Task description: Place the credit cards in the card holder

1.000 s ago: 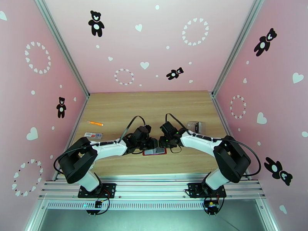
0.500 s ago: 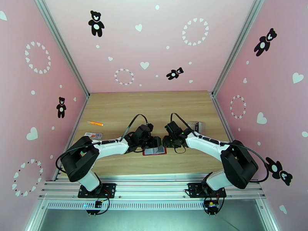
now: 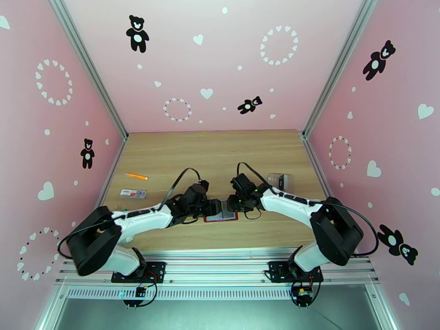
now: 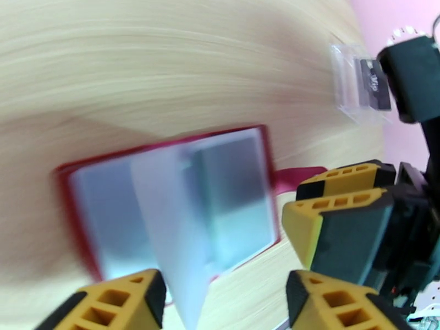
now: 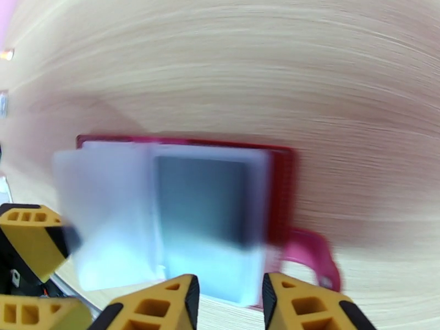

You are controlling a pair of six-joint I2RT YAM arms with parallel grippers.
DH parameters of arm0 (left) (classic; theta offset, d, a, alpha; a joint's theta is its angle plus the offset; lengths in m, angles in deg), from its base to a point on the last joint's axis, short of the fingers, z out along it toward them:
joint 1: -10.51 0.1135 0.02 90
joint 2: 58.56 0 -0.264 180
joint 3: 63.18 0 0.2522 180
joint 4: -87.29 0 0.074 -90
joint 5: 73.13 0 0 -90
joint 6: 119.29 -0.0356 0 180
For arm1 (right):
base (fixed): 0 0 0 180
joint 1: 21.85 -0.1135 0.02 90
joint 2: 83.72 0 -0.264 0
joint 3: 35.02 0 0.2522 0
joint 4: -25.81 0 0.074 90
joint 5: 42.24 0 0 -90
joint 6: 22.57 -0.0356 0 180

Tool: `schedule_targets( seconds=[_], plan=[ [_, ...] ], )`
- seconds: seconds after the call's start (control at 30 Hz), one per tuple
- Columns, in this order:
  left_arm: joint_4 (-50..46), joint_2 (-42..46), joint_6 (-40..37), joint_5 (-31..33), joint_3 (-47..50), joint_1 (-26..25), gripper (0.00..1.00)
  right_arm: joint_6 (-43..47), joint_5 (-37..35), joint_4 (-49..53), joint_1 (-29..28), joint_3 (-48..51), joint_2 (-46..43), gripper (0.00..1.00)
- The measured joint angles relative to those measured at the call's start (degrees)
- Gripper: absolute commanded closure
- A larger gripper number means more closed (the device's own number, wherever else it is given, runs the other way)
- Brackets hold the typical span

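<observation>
Pen: an orange pen (image 3: 136, 176) lies at the far left of the counter (image 3: 220, 152), well apart from both arms.
Strip: a white-and-red flat strip (image 3: 133, 193) lies just nearer than the pen, beside the left arm.
Left pincer: the left pincer (image 4: 223, 287) is spread wide and pinches nothing. It hangs low at the left side of the open card holder (image 4: 236, 188).
Sleeve page: one translucent sleeve page (image 4: 165, 226) stands up from the holder's middle. Its free edge falls between the spread fingers (image 4: 115, 301), closer to the one at the left of the left wrist view. Blur hides whether it touches that finger.
Holder: dark red, it lies open and flat in the near half of the counter, between the two pincers, with its grey sleeves facing up. Its snap tab (image 5: 308, 254) sticks out on the right side.
Sleeve content: a dark grey rectangle shows through the right-hand sleeve in the right wrist view, too blurred to tell whether it is a card.
Right pincer: the right pincer (image 5: 227, 284) is parted by a narrow gap, far narrower than the left one's, and clamps nothing visible. The near edge of the holder's right half shows in that gap, but contact cannot be told. The snap tab lies just beside it.
Case: a clear plastic case (image 4: 346, 78) rests on the counter to the right, apart from the holder, with a dark card (image 4: 375, 83) bearing pale lettering inside.
</observation>
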Motion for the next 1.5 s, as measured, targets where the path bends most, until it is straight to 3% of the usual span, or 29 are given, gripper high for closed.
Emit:
schedule_targets(
  seconds=[0.13,0.27,0.6,0.93,1.5],
  plan=[
    [-2.54,6.40,-0.24,2.29,2.73,1.70,0.33,0.96,-0.59,1.44,-0.57,-2.80,1.29,0.61],
    [-3.76,7.04,-0.33,2.69,4.52,3.43,0.33,3.50,-4.31,5.27,1.88,-6.10,1.03,0.54],
    [-3.23,6.01,-0.87,2.62,5.33,4.07,0.33,11.82,-14.84,16.96,24.15,-6.51,-7.72,0.40],
    [-1.92,4.39,-0.90,2.32,5.33,4.13,0.33,17.22,-20.13,22.47,36.89,-11.37,-5.22,0.38],
    [-0.17,1.81,-0.90,2.01,5.38,4.17,0.33,19.47,-19.43,23.15,39.82,-18.10,8.00,0.40]
  ],
)
